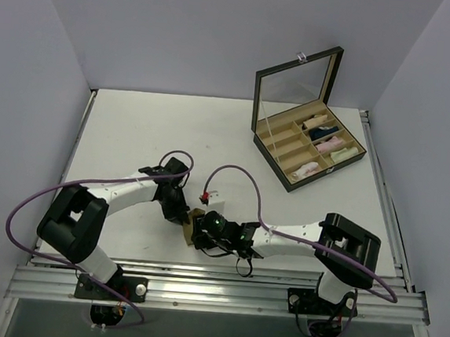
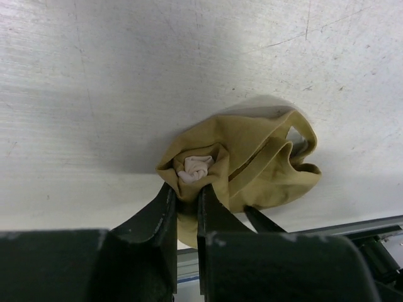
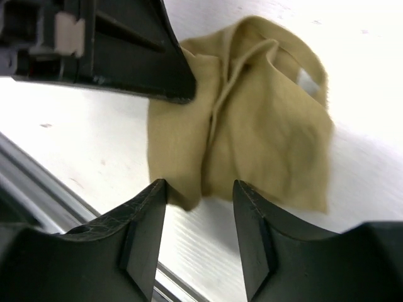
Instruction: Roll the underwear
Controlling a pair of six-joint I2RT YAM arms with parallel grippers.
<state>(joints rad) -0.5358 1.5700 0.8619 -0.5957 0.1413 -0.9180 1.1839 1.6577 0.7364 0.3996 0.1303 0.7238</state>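
The tan underwear (image 2: 258,167) lies crumpled on the bench (image 2: 113,75) — soft, light, easily unrolled. Its bunched corner is pinched between the almost closed left fingers (image 2: 187,192). The right fingers (image 3: 200,189) are spread open with nothing held, and its near edge is seen between their tips — probably the best place to grip.
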